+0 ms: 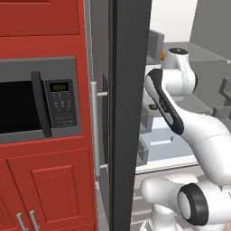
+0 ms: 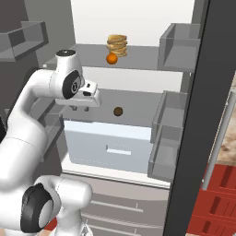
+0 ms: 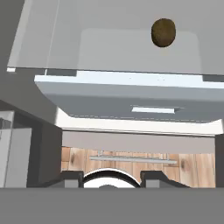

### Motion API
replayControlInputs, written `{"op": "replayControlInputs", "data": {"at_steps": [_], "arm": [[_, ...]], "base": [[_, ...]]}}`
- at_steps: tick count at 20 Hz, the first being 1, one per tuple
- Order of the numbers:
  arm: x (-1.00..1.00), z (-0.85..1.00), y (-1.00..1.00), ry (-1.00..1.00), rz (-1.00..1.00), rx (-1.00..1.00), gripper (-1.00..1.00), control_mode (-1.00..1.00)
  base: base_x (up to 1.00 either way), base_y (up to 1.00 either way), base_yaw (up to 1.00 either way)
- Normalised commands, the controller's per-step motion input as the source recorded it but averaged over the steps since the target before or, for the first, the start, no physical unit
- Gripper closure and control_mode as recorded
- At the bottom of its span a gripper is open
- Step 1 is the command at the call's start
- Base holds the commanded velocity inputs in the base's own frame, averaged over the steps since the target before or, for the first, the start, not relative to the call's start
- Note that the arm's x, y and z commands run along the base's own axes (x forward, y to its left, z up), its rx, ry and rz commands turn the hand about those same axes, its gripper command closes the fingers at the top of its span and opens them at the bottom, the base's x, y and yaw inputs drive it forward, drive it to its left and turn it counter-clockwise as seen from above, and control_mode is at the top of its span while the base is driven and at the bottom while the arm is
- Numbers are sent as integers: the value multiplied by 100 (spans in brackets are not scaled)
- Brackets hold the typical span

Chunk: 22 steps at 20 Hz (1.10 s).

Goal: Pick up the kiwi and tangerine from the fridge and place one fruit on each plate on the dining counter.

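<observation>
1. The fridge point(image 2: 138, 73) is the biggest thing. It stands open and takes up most of the right base view. Its dark door point(image 1: 128, 113) runs down the middle of the left base view, with a long silver handle point(image 1: 94, 131) on it.
2. The red cabinets point(image 1: 43, 180) are on the left side of the left base view. A grey microwave point(image 1: 40, 101) sits in them.
3. A pale drawer point(image 2: 110, 147) is in the lower middle of the right base view, under a shelf.
4. The gripper point(image 2: 79, 109) hangs in the left middle of the right base view, in front of the fridge. Its fingers are open.
5. A stack of food point(image 2: 117, 45) sits at the top middle, on the upper shelf.
6. The tangerine point(image 2: 111, 58) is in front of that stack.
7. The kiwi point(image 2: 118, 111) sits on the shelf below, in the middle of the right base view, to the right of the gripper and apart from it. In the hand view the kiwi is at the upper right.
</observation>
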Motion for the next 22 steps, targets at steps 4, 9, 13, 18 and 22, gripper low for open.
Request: {"op": "replayControlInputs", "data": {"at_steps": [4, 9, 13, 18, 22], "arm": [[-18, -11, 0, 0, 0, 0, -100, -100], [-10, -19, -35, -23, 0, -11, -100, -100], [42, -17, -32, -22, -5, -10, -100, -100], [66, -5, -43, -6, -3, 1, -100, -100], [68, -3, -26, -1, -6, 4, -100, -100]], "base": [[0, 0, 0], [0, 0, 0], [0, 0, 0], [0, 0, 0], [0, 0, 0]]}}
